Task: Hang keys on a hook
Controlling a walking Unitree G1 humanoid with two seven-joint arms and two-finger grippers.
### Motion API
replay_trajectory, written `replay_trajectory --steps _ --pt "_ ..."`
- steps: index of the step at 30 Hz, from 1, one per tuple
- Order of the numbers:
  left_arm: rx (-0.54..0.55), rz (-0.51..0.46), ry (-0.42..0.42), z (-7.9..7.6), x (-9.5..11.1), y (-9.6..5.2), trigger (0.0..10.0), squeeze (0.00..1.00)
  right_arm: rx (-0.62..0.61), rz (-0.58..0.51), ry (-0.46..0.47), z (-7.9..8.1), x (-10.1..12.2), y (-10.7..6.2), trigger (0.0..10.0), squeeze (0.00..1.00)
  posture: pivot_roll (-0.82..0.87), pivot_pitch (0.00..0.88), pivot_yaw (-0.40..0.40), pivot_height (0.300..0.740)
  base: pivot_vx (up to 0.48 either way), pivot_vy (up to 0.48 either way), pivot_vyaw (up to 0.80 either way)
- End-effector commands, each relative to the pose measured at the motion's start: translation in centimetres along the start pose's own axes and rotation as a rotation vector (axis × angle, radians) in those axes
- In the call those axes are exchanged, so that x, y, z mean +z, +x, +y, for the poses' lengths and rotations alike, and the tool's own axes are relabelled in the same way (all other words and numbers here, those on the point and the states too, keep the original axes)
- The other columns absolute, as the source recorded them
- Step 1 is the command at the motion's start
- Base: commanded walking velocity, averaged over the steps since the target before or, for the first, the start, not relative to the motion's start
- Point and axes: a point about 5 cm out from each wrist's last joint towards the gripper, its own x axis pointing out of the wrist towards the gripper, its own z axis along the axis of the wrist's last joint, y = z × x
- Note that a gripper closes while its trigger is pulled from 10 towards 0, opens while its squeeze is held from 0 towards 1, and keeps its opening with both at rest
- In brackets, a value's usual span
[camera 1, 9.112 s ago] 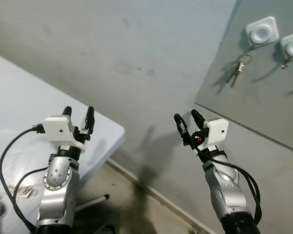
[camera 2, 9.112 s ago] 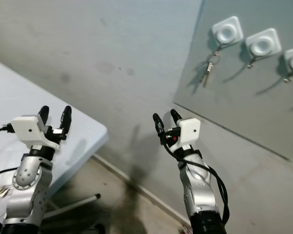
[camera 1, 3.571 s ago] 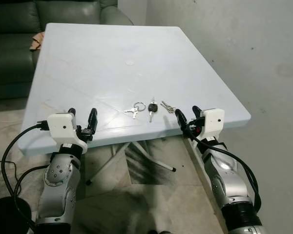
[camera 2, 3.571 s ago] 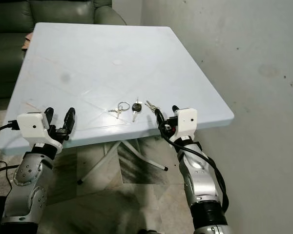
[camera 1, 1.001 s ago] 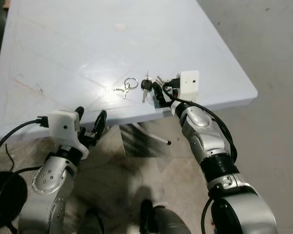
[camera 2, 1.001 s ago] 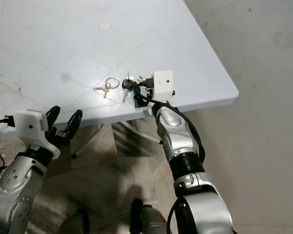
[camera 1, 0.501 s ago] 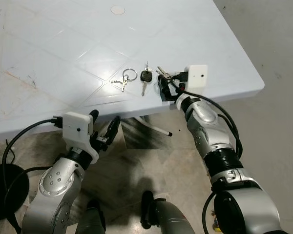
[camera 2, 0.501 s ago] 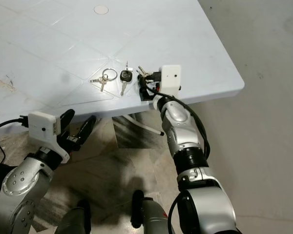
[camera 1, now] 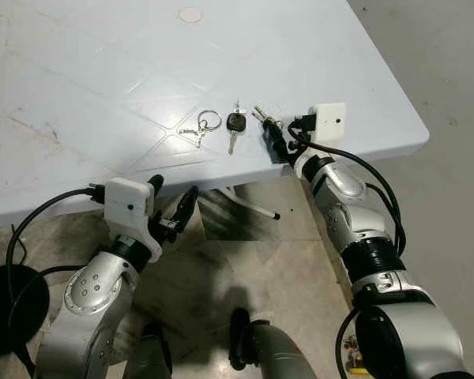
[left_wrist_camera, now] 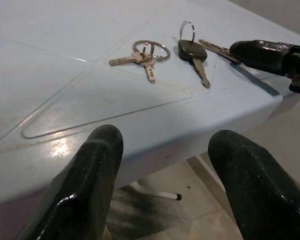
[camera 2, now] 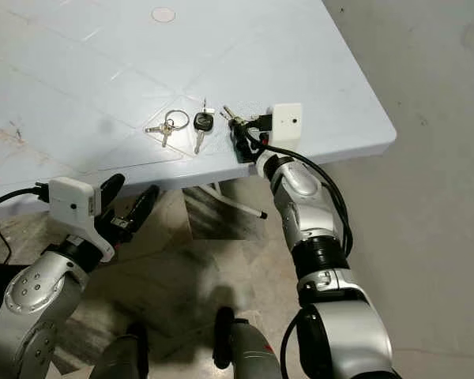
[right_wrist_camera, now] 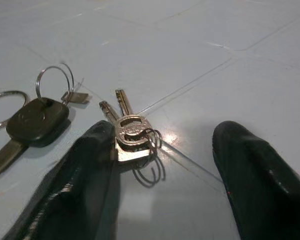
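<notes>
Three sets of keys lie near the front edge of the pale blue table (camera 1: pixel 95 71): a silver pair on a ring (camera 1: pixel 202 126), a black-headed key (camera 1: pixel 235 125), and a small silver bunch (camera 1: pixel 261 116). My right gripper (camera 1: pixel 277 140) rests open at the table edge, fingers on either side of the small bunch (right_wrist_camera: pixel 129 134). One finger (right_wrist_camera: pixel 85 180) touches that bunch; the other finger (right_wrist_camera: pixel 257 172) stands apart. My left gripper (camera 1: pixel 172 207) hangs open in front of the table edge, nothing between its fingers (left_wrist_camera: pixel 97 175).
A small white disc (camera 1: pixel 190 14) lies far back on the table. A metal table leg (camera 1: pixel 251 208) crosses the tiled floor underneath. A black round base (camera 1: pixel 4 304) with a cable sits at the left. The table corner (camera 1: pixel 417 134) is just right of my right arm.
My right gripper has moved down from mid-air to the table edge, closer around the small silver bunch. The left arm has also moved down.
</notes>
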Motion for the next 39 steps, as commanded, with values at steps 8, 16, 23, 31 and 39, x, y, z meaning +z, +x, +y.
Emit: replay_trajectory --steps 8,16,23,31,39 --pt "-0.038 -0.005 0.004 -1.26 0.12 -0.20 10.0 0.00 0.019 0.070 -0.012 -0.78 -1.73 -0.94 0.0 0.00 0.00 0.390 -0.117 0.740 0.000 0.000 0.00" --pt "-0.032 -0.010 0.007 -1.09 0.22 -0.06 10.0 0.00 0.039 0.070 -0.027 -1.04 -1.49 -0.89 0.0 0.00 0.00 0.380 -0.123 0.740 0.000 0.000 0.00" --pt "-0.025 -0.011 0.010 -1.02 0.25 -0.07 10.0 0.00 0.058 0.070 -0.031 -0.96 -1.51 -0.91 0.0 0.00 0.00 0.382 -0.126 0.740 0.000 0.000 0.00" --pt "-0.017 -0.010 0.016 -0.90 0.23 -0.09 10.0 0.00 0.060 0.063 -0.027 -1.01 -1.36 -0.89 0.0 0.00 0.00 0.384 -0.126 0.740 0.000 0.000 0.00" --pt "-0.013 -0.009 0.018 -0.88 0.21 -0.08 10.0 0.00 0.051 0.061 -0.017 -1.12 -1.34 -0.89 0.0 0.00 0.00 0.385 -0.127 0.740 0.000 0.000 0.00"
